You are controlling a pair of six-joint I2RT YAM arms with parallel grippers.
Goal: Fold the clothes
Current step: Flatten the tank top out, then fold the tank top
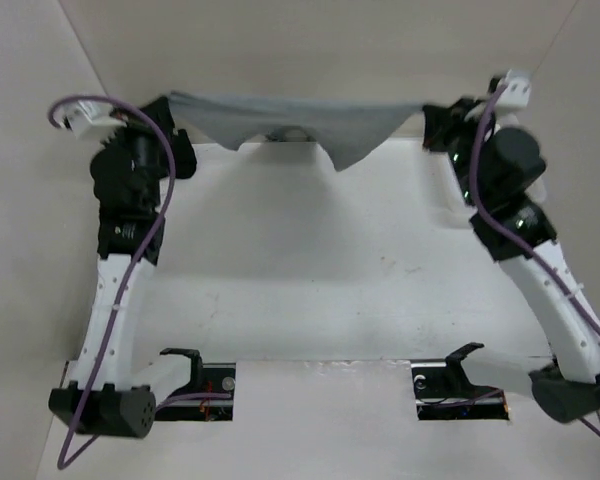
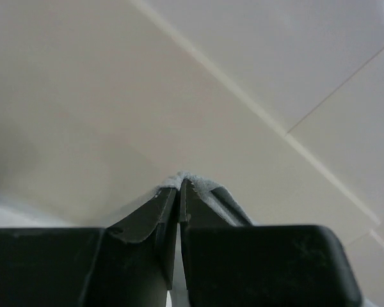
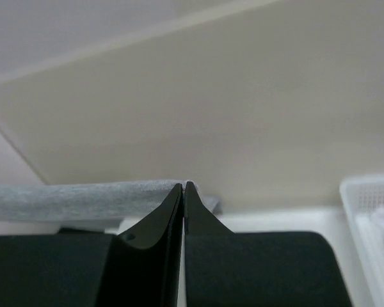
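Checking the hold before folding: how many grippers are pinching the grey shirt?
2. The left gripper clamps the left end of the plain heather-grey knit T-shirt, the right gripper its right end; it hangs stretched between them above the white table. Neither is hidden.

1. At twelve o'clock I see the T-shirt (image 1: 290, 112): soft, matt grey knit cloth.
2. The left gripper (image 2: 180, 183) and right gripper (image 3: 183, 186) look smooth, matt black plastic.
3. The table (image 1: 310, 270): matt white, lightly scuffed.
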